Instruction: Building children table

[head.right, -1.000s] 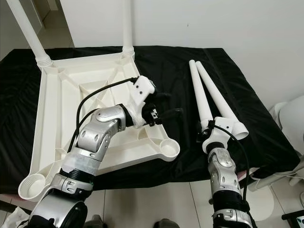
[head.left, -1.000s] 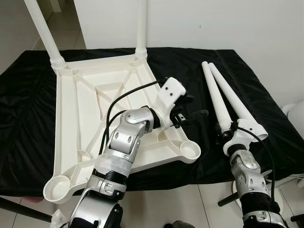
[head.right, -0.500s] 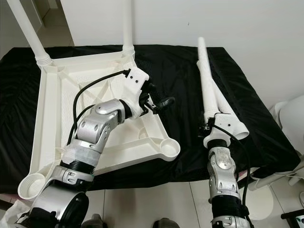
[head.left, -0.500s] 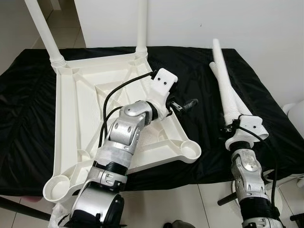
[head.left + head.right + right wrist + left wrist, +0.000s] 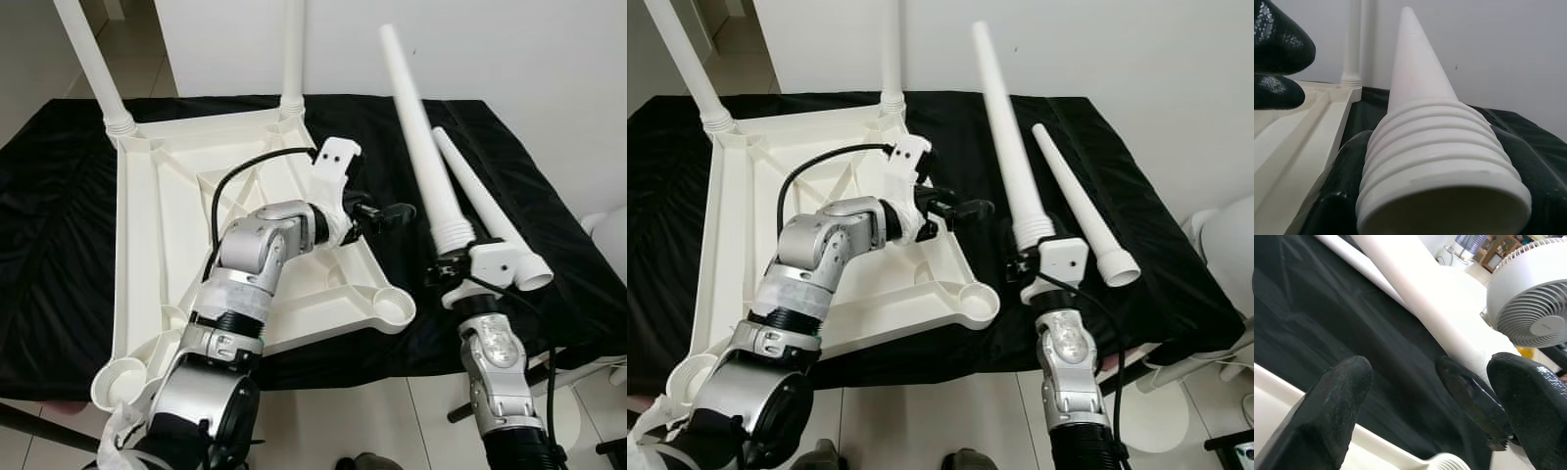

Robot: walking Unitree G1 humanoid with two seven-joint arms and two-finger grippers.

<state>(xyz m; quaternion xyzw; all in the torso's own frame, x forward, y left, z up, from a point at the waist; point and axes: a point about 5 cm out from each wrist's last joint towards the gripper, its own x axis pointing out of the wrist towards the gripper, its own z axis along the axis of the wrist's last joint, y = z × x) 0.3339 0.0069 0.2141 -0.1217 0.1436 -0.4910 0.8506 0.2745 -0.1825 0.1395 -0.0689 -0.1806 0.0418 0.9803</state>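
A white table top [image 5: 167,235] lies upside down on a black cloth [image 5: 49,196]. Two white legs [image 5: 93,64] [image 5: 292,54] stand in its far corner sockets. The near right socket [image 5: 392,311] and near left socket [image 5: 118,377] hold nothing. My right gripper [image 5: 446,269] is shut on the threaded end of a third leg [image 5: 416,127], which it holds off the cloth, tip pointing up and leaning left. A fourth leg [image 5: 480,211] lies on the cloth to its right. My left gripper [image 5: 389,212] hovers open over the top's right rim, beside the raised leg.
A white fan [image 5: 1533,298] stands off the right side, and a white rounded object [image 5: 612,230] shows at the right edge. The wall runs close behind the cloth-covered surface. Tiled floor [image 5: 323,421] lies below the front edge.
My right gripper has lifted one leg off the cloth and swung it up and to the left. My left gripper has moved slightly away from me along the top's right rim.
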